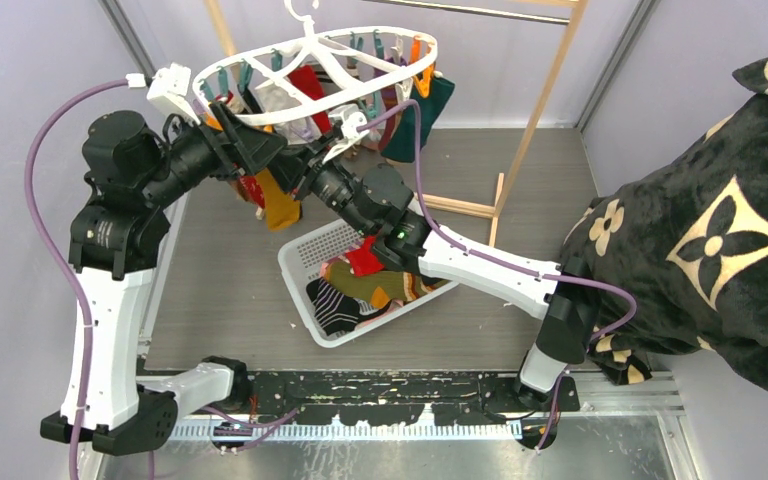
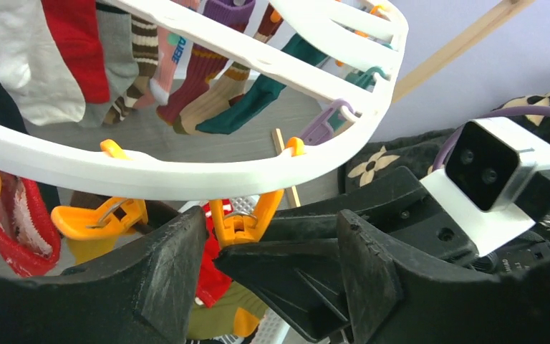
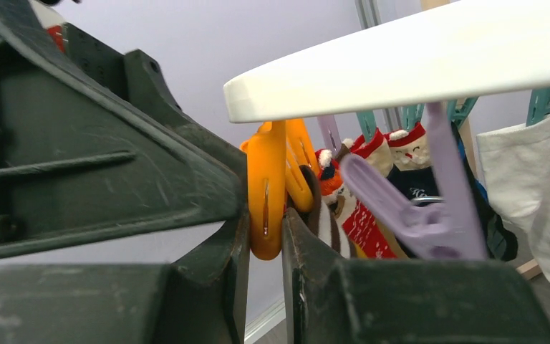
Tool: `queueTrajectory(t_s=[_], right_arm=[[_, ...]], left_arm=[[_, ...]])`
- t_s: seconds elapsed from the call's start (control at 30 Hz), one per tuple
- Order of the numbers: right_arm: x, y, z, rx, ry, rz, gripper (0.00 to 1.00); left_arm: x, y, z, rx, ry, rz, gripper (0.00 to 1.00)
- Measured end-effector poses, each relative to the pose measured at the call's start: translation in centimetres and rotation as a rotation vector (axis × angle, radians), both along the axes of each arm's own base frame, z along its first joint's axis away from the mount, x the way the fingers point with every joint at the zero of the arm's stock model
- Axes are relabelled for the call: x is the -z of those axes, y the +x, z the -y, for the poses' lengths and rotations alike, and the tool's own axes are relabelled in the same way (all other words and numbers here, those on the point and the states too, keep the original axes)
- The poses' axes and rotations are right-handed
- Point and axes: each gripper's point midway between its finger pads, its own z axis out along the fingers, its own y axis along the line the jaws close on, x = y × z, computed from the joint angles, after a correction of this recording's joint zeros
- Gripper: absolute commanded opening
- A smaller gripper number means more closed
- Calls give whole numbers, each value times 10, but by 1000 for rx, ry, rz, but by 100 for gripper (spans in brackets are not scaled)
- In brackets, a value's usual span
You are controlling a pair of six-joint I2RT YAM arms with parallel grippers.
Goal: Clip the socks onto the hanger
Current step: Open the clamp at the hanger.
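Observation:
The white hanger (image 1: 260, 122) hangs at the back with several socks (image 1: 422, 115) clipped round it. My right gripper (image 1: 300, 168) reaches under its near rim and is shut on an orange peg (image 3: 266, 208), one finger on each side of it. My left gripper (image 1: 258, 150) is right beside it and open. In the left wrist view its wide jaws (image 2: 268, 240) straddle the orange peg (image 2: 240, 222) and the right gripper's finger (image 2: 293, 265), and grip nothing. More socks (image 1: 365, 285) lie in the basket below. Red, striped and teal socks (image 2: 215, 72) hang from the hanger (image 2: 150, 179).
A white mesh basket (image 1: 295, 275) stands mid-table under the right arm. A light wooden rack frame (image 1: 545, 100) stands behind. A big black plush blanket (image 1: 700, 220) fills the right side. A purple peg (image 3: 430, 222) and Christmas socks (image 3: 408, 154) hang under the hanger (image 3: 401, 64).

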Motion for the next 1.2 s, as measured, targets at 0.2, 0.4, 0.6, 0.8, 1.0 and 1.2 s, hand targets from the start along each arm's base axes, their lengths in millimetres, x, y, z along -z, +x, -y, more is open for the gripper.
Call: queueTrajectory(t_s=[0.2,0.4,0.6,0.8,1.0,1.2], right_arm=[[-1,1,1,5,-1,-1,10],[-1,1,1,8,-3,-3,10],[1,2,0,8,-9,-6,10],[1,3,-2,9,-16,-10,10],[2,3,-3,9,-21,-13,22],[6,2,-5,8,-42,-17,63]], left_arm=[[-15,-6,-5,-21,-13,63,58],[-17,1,-8,-53,-14,80,54],[-12,7,-10,-70,-12,75,53],[-7,11,-10,-78,-8,63,50],[-6,12,-12,-89,-6,59,30],[-6,16,-15,-111,3,66,6]])
